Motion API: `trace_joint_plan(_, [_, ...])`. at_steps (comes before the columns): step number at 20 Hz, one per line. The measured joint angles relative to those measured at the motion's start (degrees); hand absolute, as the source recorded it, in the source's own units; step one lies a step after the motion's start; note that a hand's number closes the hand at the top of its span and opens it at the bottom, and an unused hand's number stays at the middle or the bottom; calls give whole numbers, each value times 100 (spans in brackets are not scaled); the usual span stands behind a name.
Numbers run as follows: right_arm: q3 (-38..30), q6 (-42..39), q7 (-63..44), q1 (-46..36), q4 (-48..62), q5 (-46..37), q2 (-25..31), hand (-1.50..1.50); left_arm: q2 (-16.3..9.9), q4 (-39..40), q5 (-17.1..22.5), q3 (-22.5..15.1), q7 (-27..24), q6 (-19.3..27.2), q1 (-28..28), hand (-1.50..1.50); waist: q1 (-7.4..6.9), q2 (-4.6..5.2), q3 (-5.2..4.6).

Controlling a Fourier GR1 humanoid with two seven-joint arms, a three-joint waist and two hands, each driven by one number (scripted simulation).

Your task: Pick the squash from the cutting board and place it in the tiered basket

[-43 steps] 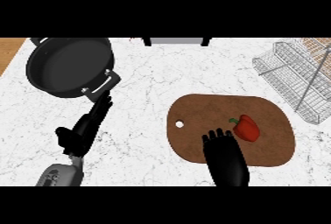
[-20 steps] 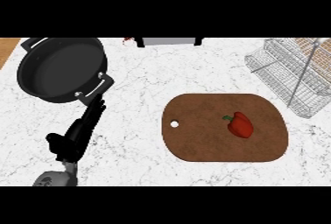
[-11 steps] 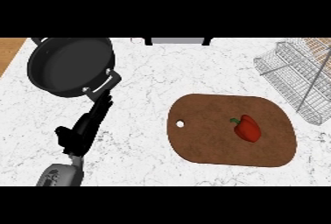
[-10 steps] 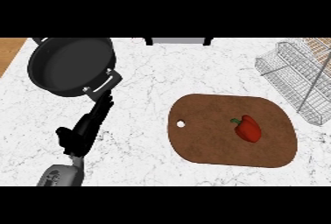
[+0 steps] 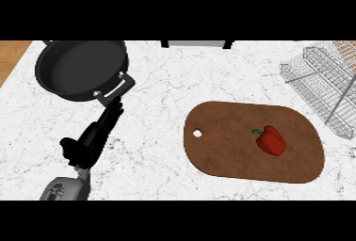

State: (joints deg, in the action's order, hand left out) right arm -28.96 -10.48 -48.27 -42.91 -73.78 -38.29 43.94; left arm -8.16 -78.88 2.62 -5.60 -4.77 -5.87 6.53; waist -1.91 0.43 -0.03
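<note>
A red pepper-like vegetable with a green stem lies on the right half of the brown cutting board. The wire tiered basket stands at the counter's right edge, beyond the board. My left hand rests at the lower left, open, its straight fingers pointing up toward the pan's handle. It is far from the board. My right hand shows nowhere in the view.
A black frying pan sits at the upper left, its handle bracket near my left fingertips. A dark-edged grey object lies at the counter's back edge. A wooden strip borders the far left.
My right hand, which reached onto the board beside the vegetable 2.1 s ago, has drawn back out of view. The vegetable and left hand stay where they were.
</note>
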Motion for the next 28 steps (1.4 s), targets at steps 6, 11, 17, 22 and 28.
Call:
trace_joint_plan(6, [337,595,698,-889,1835,-212,-30,150,-13,173,-6,96,-13,-50,167,0,-2,12,3])
trace_joint_plan(11, [452,1140,1214,-1508,3129,-381,-100,150,87,214,-91,32,-101,-20,91,0,-28,24,5])
trace_joint_plan(17, [299,1640,1766,-2014,4230,-294,-204,150,200,152,-168,-24,41,70,166,0,-54,36,10])
trace_joint_plan(22, [-27,1897,1841,-2399,4853,-32,-239,150,114,95,-77,52,13,-74,115,0,-83,46,10])
trace_joint_plan(28, [-696,2119,1346,-2652,5270,600,-351,-150,141,120,-153,37,-76,-30,50,0,-43,36,11])
